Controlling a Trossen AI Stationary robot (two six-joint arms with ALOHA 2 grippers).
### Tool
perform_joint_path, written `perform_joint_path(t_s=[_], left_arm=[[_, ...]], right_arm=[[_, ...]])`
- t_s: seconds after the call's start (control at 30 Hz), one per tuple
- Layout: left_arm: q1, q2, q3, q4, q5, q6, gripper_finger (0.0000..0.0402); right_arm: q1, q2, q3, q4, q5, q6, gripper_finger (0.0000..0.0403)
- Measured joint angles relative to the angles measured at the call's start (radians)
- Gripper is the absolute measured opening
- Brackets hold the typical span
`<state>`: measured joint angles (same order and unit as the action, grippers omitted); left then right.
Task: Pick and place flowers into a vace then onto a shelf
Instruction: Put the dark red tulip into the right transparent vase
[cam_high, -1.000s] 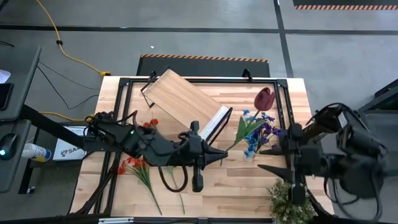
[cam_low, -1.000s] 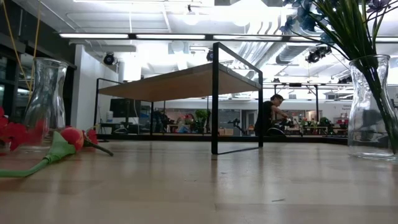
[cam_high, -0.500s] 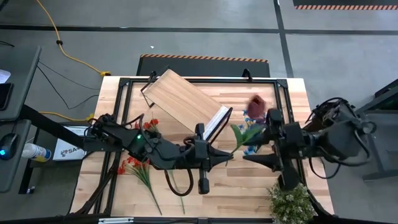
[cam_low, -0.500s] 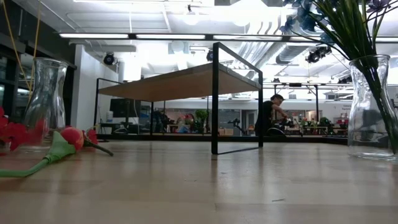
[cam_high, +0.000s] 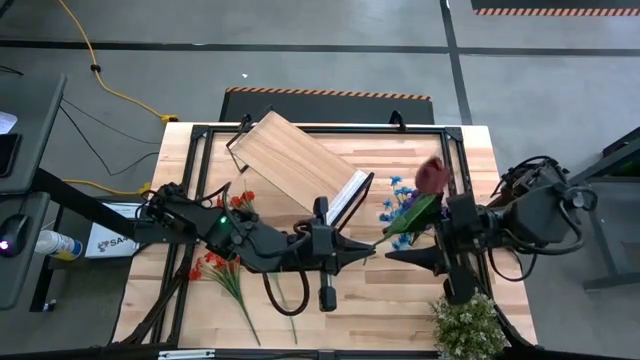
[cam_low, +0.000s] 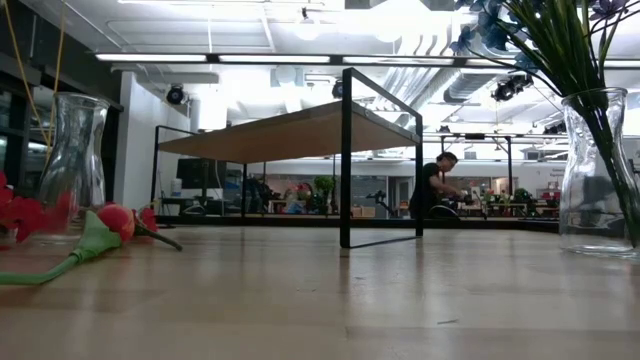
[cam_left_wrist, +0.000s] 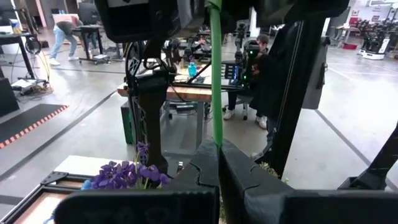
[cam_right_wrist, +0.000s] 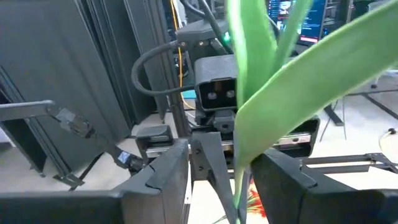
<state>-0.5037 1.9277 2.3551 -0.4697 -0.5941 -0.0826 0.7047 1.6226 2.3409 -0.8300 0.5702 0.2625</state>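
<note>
A dark pink rose (cam_high: 432, 175) with a long green stem (cam_left_wrist: 215, 74) is held up over the table's middle by my left gripper (cam_high: 366, 250), which is shut on the stem. My right gripper (cam_high: 392, 254) faces it from the right. It is open, with one finger on either side of the stem (cam_right_wrist: 239, 186) and a broad leaf (cam_right_wrist: 292, 93). A glass vase (cam_low: 596, 170) of blue and purple flowers (cam_high: 396, 196) stands just behind the rose. Red flowers (cam_high: 215, 266) lie on the table at the left. The shelf (cam_high: 296, 166) stands at the far middle. My left gripper pinches the lower part of the rose's stem (cam_left_wrist: 216, 140) between its two fingers. The fingers come level from the table's left and lie across the stem. The rose is lifted clear and rises from the fingers, leaning toward the far right.
An empty glass vase (cam_low: 74, 165) stands at the left near the red flowers (cam_low: 118, 222). A bushy green plant (cam_high: 466, 326) sits at the near right corner. A black frame (cam_high: 455, 160) runs around the tabletop. A person works in the room beyond the table.
My right gripper has swung toward the table's left and turned to face my left gripper, and it now stands around the rose's stem. The rose's bloom has swayed a little while my left gripper kept its hold.
</note>
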Motion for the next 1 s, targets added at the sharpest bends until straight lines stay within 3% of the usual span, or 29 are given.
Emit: perform_joint_path(t_s=[0.23, 0.47, 0.7, 0.77, 1.0], left_arm=[[0.0, -0.001, 0.001, -0.001, 0.001, 0.0, 0.0029], [0.0, 0.003, 0.001, -0.001, 0.012, -0.016, 0.0029], [0.001, 0.004, 0.001, -0.027, 0.029, -0.028, 0.003], [0.002, 0.005, 0.001, -0.054, 0.029, -0.03, 0.0047], [0.0, 0.005, 0.001, -0.236, 0.042, -0.078, 0.0169]], right_arm=[[0.0, 0.0, 0.0, -0.003, 0.024, -0.052, 0.0115], [0.0, 0.0, 0.0, -0.018, 0.025, -0.117, 0.0015], [0.001, 0.0, 0.0, -0.079, 0.078, -0.161, 0.0006], [0.004, 0.0, 0.0, -0.102, 0.101, -0.168, 0.0005], [0.042, 0.0, -0.001, -0.319, 0.266, -0.132, 0.0002]])
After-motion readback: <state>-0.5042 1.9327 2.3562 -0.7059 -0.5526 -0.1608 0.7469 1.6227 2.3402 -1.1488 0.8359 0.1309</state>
